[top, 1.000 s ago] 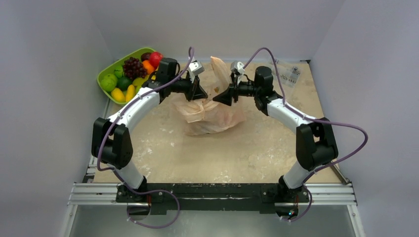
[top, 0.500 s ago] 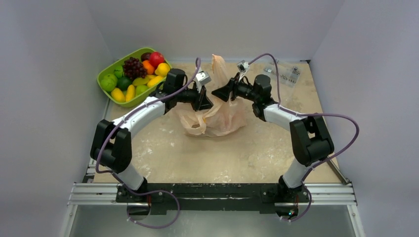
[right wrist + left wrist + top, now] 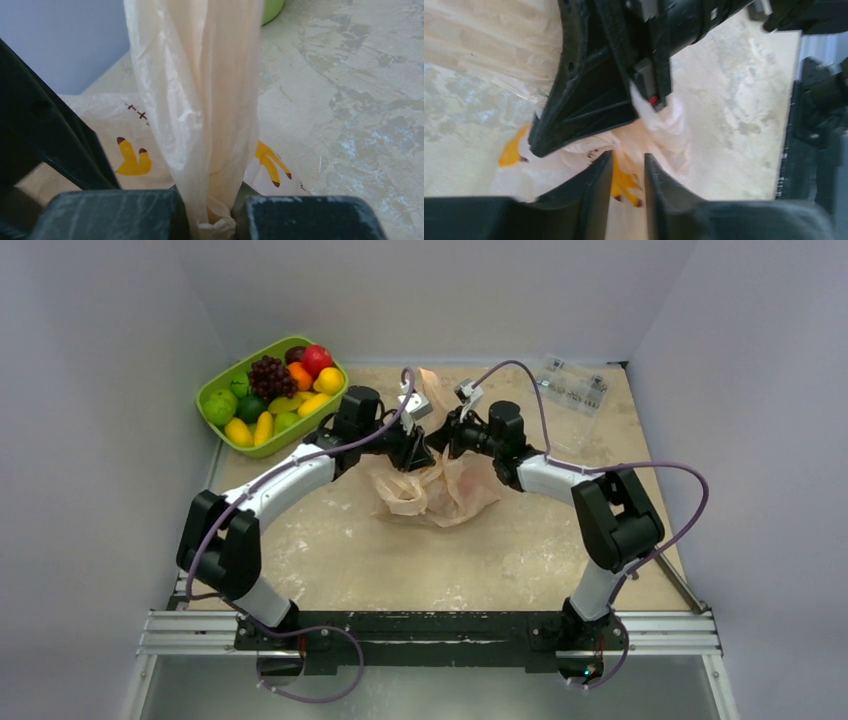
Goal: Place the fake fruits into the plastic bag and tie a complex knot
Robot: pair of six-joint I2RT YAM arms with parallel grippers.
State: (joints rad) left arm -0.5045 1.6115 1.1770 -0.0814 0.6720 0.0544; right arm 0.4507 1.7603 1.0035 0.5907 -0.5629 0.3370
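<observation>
Bag (image 3: 440,495) sits mid-counter (image 3: 480,560), slumped in a low crumpled heap between my two arms. It's thin, crinkly, translucent peach film with yellow-orange banana prints that have dark tips, plus small brown stitch-like marks. From my right wrist camera, a gathered strip of the film stands up loose from my right tool (image 3: 209,202), folded lengthwise and widening towards its free end. My right tool is clamped on the base of that strip, and film is bunched in the slit between the fingers (image 3: 115,215). My left tool (image 3: 626,165) is at a narrow slit. Bag film and a banana print show through the gap, but I can't tell if any film is pinched. The right tool's black body is just ahead of my left fingers (image 3: 591,192), nearly touching, and both tools meet above the far side of the bag. Fruits (image 3: 270,390) are all in the lime tray (image 3: 255,447) at the far-left corner, well apart from the bag: a red one, orange, yellow and green ones, and a dark grape bunch on top. Can't see inside the bag. Clear packets (image 3: 575,388) lie at the far-right corner.
</observation>
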